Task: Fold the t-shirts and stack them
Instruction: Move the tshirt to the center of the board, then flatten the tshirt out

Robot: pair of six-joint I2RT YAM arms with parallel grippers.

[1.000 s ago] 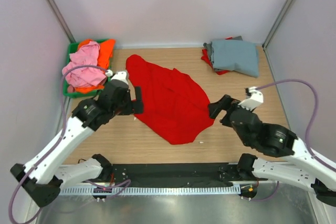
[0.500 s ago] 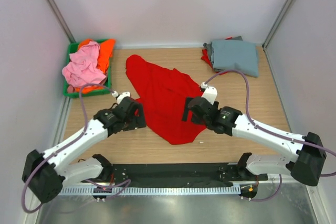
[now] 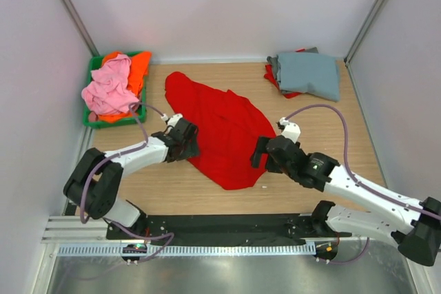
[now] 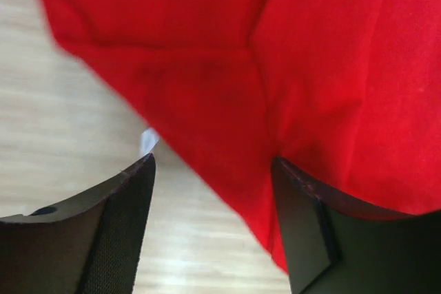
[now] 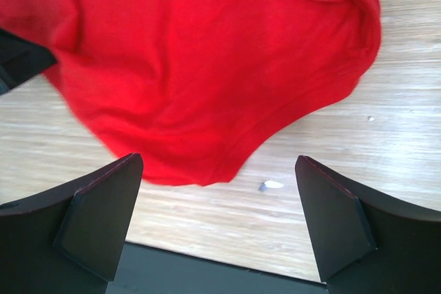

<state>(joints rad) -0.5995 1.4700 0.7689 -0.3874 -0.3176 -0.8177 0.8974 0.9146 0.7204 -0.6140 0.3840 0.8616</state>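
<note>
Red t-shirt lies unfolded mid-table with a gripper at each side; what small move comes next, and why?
Probably finish closing the left gripper: its jaws stand open astride the edge of the red t-shirt, not yet gripping. The right gripper, open too, has the near hem in front of it.

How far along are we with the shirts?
Done: a folded grey-blue shirt lies on red cloth at the far right. In hand: the red shirt is spread mid-table, unfolded. The left gripper and right gripper are open at its near edges, gripping nothing. Left: this fold, plus the pink shirt and orange shirt in the green bin.
</note>
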